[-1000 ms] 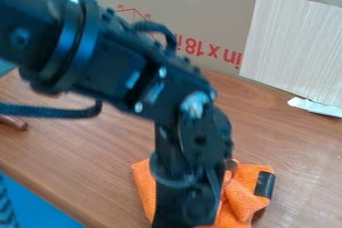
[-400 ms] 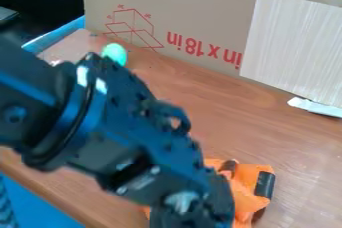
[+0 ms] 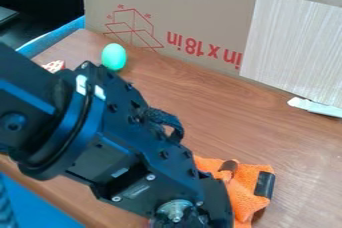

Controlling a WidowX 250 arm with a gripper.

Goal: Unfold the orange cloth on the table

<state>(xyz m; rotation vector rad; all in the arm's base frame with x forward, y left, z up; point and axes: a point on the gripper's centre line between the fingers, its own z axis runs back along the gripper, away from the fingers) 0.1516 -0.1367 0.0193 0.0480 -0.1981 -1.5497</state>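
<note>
Hanging near orange cloth (image 3: 248,196)

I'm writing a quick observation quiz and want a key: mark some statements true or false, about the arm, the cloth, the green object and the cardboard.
1. The robot arm hides part of the orange cloth. True.
2. The cloth is spread flat, without a fold. False: it is bunched up.
3. The green egg-shaped object is nearer the cardboard than the cloth is. True.
4. The arm enters from the right edge. False: it enters from the left.
5. A black piece is at the cloth's right side. True.
</note>
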